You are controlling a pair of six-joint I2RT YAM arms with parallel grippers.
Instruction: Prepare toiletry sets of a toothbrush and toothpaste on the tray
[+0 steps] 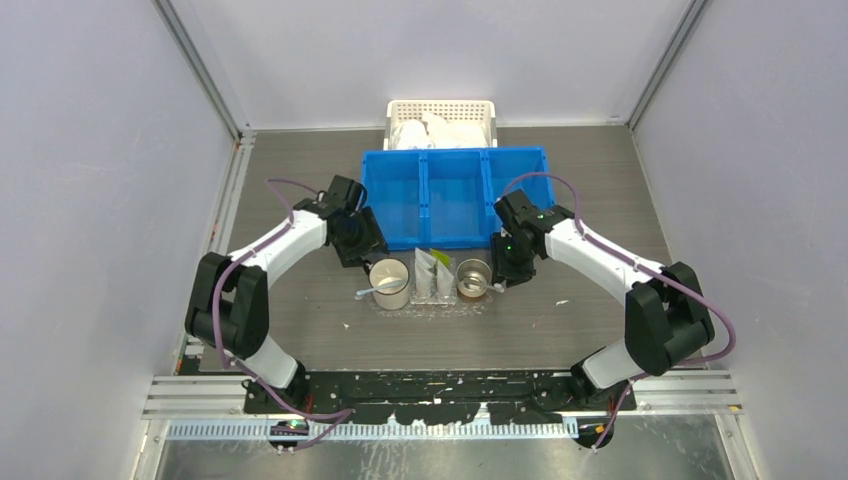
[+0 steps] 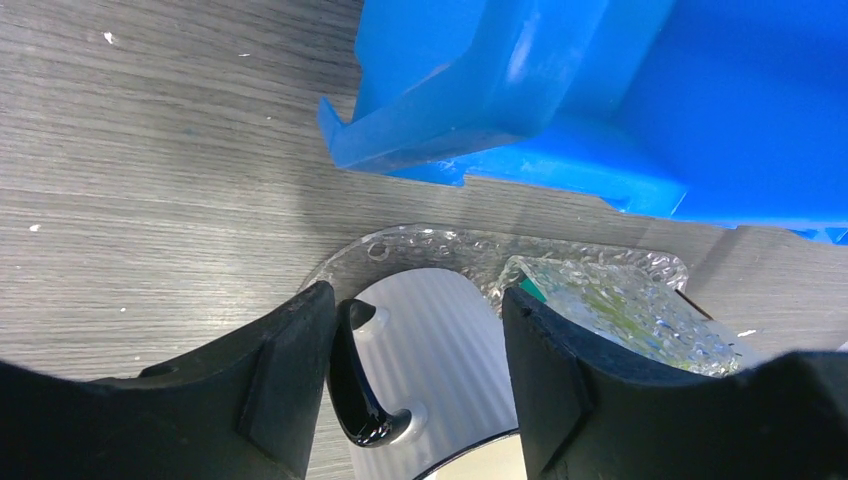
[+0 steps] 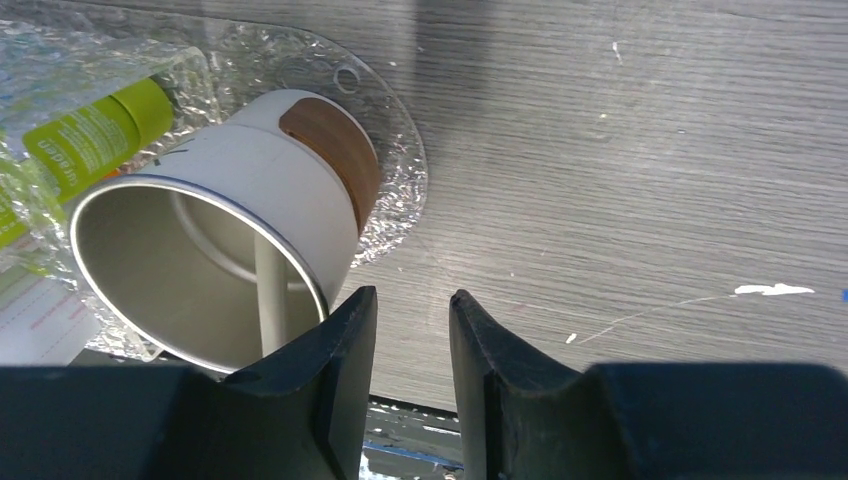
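Right gripper (image 3: 412,370) fingers are sitting slightly apart, holding nothing. What is likely the toothbrush (image 3: 270,300) is standing near-upright in the cup (image 3: 250,190) just left of them, on the tray (image 3: 400,170). The toothpaste (image 3: 95,135) is standing farther left, axis slanting away. Left gripper (image 2: 420,400) is gaping wide, empty.

Bin (image 1: 400,200) is showing solid blue, far basket (image 1: 441,104) white perforated, table (image 2: 150,150) grey woodgrain, tray (image 2: 440,245) clear and bubbled, toothpaste tube (image 3: 95,135) lime green.
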